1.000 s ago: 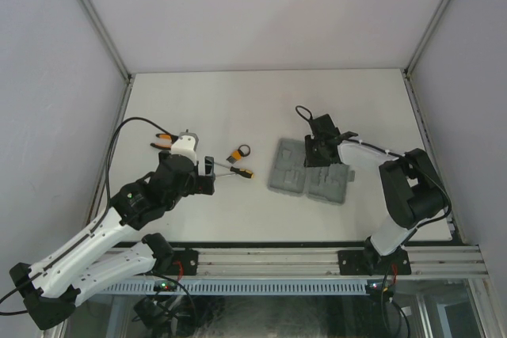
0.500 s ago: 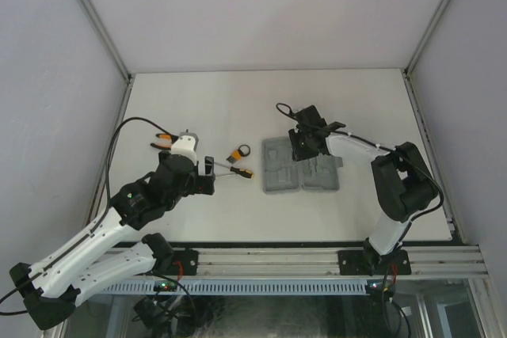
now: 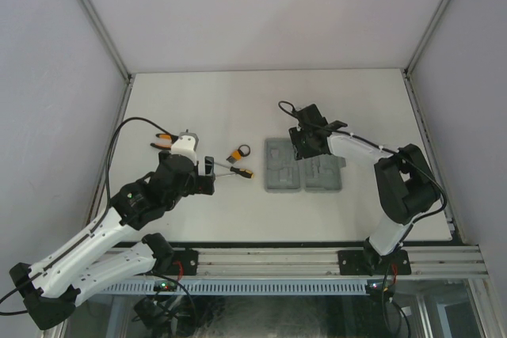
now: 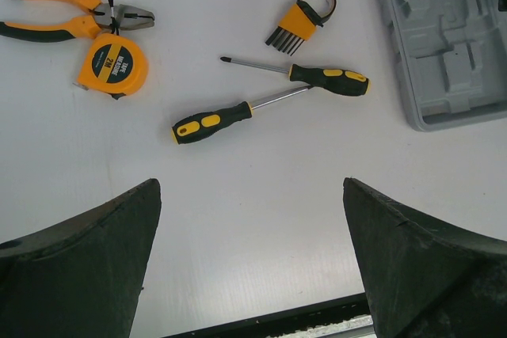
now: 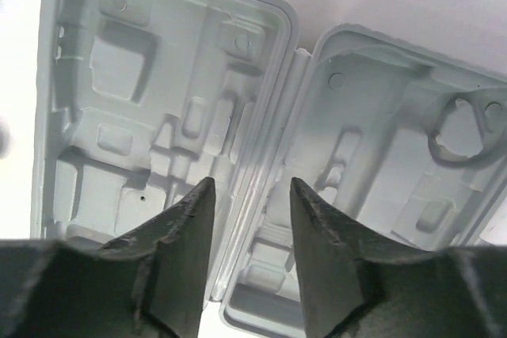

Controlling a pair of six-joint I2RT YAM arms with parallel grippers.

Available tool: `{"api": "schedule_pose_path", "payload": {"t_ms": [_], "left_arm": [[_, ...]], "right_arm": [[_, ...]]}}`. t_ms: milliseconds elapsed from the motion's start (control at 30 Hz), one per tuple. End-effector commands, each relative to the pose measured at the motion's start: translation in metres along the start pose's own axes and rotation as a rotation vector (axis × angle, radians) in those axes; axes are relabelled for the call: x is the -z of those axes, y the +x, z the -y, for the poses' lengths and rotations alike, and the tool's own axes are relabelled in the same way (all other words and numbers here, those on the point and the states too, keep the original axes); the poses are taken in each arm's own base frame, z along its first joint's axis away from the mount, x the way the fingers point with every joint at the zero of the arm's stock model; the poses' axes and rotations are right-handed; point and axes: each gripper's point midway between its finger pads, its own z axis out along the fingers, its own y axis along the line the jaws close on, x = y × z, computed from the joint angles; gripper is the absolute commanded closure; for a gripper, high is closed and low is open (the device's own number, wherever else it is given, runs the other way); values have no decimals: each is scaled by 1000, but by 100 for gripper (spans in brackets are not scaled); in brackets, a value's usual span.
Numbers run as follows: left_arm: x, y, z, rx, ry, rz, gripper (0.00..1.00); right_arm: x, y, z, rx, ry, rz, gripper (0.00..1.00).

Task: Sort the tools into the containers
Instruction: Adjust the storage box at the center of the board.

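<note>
Presently, the case (image 3: 282,168) lies open on the table (image 3: 238,93); the right hand (image 5: 247,195), part-spread, straddles its hinge. The left hand (image 4: 249,187), spread wide, hovers near 2 screwdrivers (image 4: 212,122); next, probably, it descends to grasp 1.

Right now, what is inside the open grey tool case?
Both halves of the tool case show only empty moulded compartments; no tool lies in them. The fingers of the right gripper cover a part of each half, so those parts cannot be seen.

You can read just one label here: the round orange tape measure (image 4: 112,62) says "TAPE MEASURE" and, it seems, "2M".
</note>
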Motion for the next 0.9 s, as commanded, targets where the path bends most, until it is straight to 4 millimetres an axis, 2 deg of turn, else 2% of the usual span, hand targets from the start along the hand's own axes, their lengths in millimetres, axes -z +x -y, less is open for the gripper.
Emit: {"api": "schedule_pose_path", "payload": {"t_ms": [0, 267, 367, 433, 567, 700, 867], "left_arm": [[6, -17, 3, 10, 16, 44, 0], [7, -18, 2, 11, 16, 47, 0], [7, -18, 3, 11, 17, 46, 0], [6, -18, 3, 11, 17, 46, 0], [6, -18, 3, 11, 17, 46, 0], [6, -17, 2, 10, 14, 44, 0], [6, -18, 1, 15, 5, 48, 0]], "right_arm": [[13, -11, -4, -43, 4, 72, 56], [9, 10, -11, -109, 31, 59, 54], [3, 19, -10, -138, 52, 47, 57], [-2, 25, -10, -150, 51, 37, 60], [-9, 31, -12, -130, 39, 21, 75], [-10, 28, -12, -91, 31, 30, 89], [-9, 18, -11, -97, 14, 52, 93]]}}
